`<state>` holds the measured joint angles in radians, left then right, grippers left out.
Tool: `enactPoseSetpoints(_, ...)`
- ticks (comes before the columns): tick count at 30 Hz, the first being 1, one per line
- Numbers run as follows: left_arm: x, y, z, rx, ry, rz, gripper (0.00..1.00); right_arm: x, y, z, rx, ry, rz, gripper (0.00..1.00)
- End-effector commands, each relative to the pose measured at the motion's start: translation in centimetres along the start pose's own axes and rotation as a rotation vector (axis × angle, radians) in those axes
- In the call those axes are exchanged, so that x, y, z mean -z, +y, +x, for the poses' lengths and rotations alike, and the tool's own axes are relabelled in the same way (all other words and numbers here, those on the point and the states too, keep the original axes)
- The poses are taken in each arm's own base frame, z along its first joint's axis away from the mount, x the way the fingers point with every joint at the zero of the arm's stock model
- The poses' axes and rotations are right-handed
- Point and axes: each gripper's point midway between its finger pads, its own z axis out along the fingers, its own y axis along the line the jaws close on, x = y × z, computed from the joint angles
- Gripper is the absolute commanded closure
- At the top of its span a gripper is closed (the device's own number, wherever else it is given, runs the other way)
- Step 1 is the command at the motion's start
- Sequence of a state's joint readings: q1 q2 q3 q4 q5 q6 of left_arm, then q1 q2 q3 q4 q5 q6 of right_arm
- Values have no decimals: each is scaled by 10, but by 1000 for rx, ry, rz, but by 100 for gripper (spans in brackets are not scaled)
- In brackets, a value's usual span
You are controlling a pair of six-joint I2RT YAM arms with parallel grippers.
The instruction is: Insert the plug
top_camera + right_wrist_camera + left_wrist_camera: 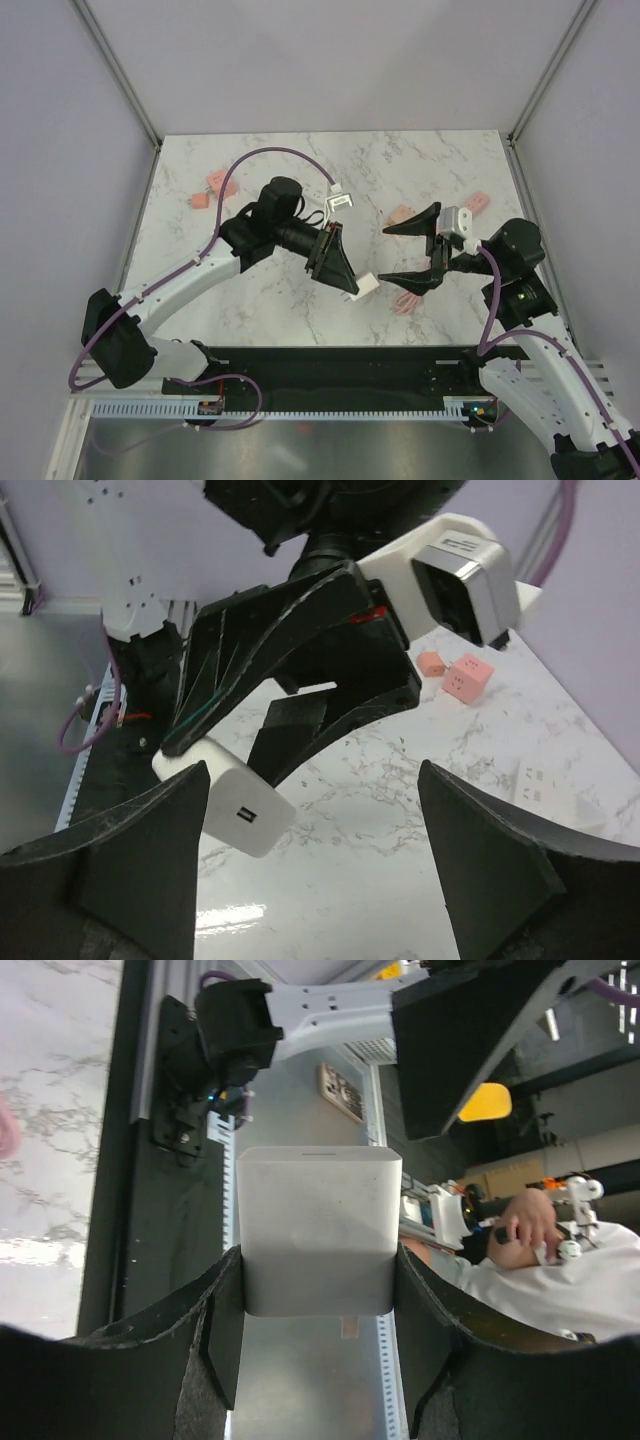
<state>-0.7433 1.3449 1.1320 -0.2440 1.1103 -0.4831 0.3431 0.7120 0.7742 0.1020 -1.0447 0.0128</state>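
**mik:** quick check, where's the plug sitting right now?

**jo:** You're holding it in the air. Your left fingers point(335, 262) are clamping the white rounded plastic plug block point(364, 286) by its two flat sides. It's hanging above the white marble tabletop point(250, 300), out in the middle between the two arms. In the left wrist view the plug block point(318, 1230) is poking well out past the black fingers point(225, 1330), sitting square between them. From the right wrist view its end face point(245, 810) is showing a small dark slot.

**mik:** and the right side?

**jo:** Your right fingers point(412, 222) are gaping wide apart and pointing at the left arm. The plug block is sitting just beside the tip of the nearer one point(130, 860). I can't tell if they're touching. A pink square block point(214, 180) is lying near the far left of the tabletop, well apart from all this. Another pink piece point(405, 300) is lying under your nearer right finger.
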Motion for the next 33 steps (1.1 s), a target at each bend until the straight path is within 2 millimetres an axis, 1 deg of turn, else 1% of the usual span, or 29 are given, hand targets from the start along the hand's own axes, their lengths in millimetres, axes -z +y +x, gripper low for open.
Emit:
enactPoseSetpoints(1, 15, -53, -5, -39, 39, 185, 98, 3, 29, -13, 265, -7, -231, 7)
enactPoseSetpoints(4, 19, -55, -9, -32, 38, 195, 98, 4, 35, -5, 297, -1, -287, 9)
enactPoseSetpoints(6, 21, -55, -10, -17, 41, 199, 98, 6, 45, -3, 290, -18, -356, 12)
enactPoseSetpoints(9, 20, -54, -12, 4, 46, 200, 98, 5, 46, 3, 275, -11, -374, 13)
enactPoseSetpoints(14, 17, -48, -14, 27, 51, 198, 98, 3, 55, -4, 277, -26, -419, 13)
enactPoseSetpoints(18, 13, -44, -18, 40, 52, 201, 98, -7, 52, -1, 252, -13, -422, 13)
enactPoseSetpoints(23, 8, -44, -17, 60, 67, 214, 98, -12, 57, -7, 265, -27, -455, 16)
enactPoseSetpoints(25, 6, -47, -18, 59, 71, 226, 98, -16, 58, -6, 249, -24, -468, 17)
enactPoseSetpoints(27, 4, -49, -19, 57, 79, 239, 98, -21, 58, -1, 216, -12, -478, 19)
enactPoseSetpoints(29, 4, -52, -21, 49, 79, 248, 98, -23, 60, 2, 200, -6, -490, 23)
enactPoseSetpoints(30, 4, -53, -22, 46, 79, 251, 98, -24, 61, 3, 195, -4, -490, 27)
enactPoseSetpoints(31, 5, -54, -21, 49, 82, 254, 98, -24, 62, 6, 185, 1, -491, 39)
enactPoseSetpoints(32, 5, -54, -21, 55, 84, 255, 98, -25, 58, 8, 185, 13, -463, 65)
enactPoseSetpoints(33, 5, -55, -22, 33, 79, 261, 98, -26, 55, 9, 189, 21, -443, 74)
